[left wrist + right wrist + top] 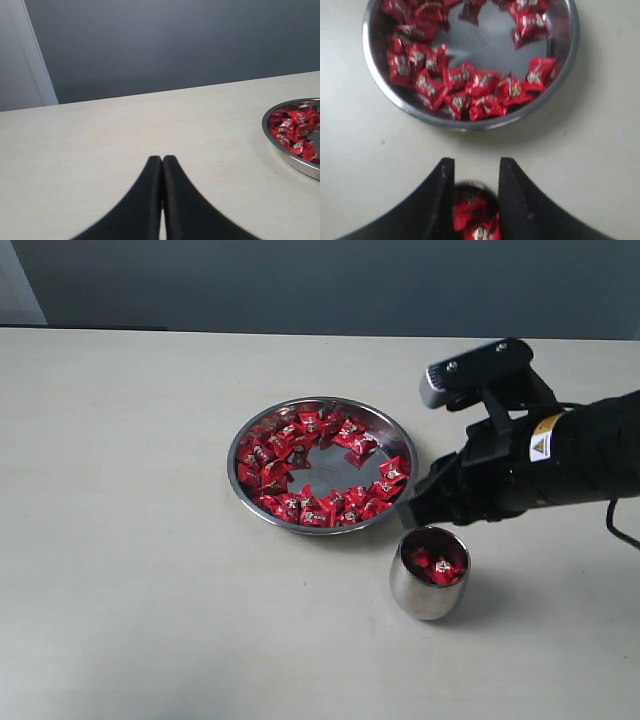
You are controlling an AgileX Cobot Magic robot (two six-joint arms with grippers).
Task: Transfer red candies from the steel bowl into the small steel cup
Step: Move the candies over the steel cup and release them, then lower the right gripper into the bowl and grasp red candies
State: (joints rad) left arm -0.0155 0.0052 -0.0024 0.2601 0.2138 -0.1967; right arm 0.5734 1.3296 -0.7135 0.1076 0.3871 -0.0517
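The steel bowl (335, 468) sits mid-table with many red candies (300, 505) ringed round its bare centre. In front of it to the right stands the small steel cup (430, 590), upright, with a few red candies (437, 564) inside. My right gripper (410, 512) hovers between the bowl's near rim and the cup, just above the cup. In the right wrist view my right gripper (472, 165) is open, and the cup's candies (470, 212) show below, between its fingers. My left gripper (162, 159) is shut and empty over bare table, with the bowl's rim (290, 155) off to one side.
The pale table (130, 540) stretches wide to the left of the bowl and in front of it. A dark wall (330, 285) runs behind the table's far edge. The right arm's black body (580, 455) hangs over the table's right side.
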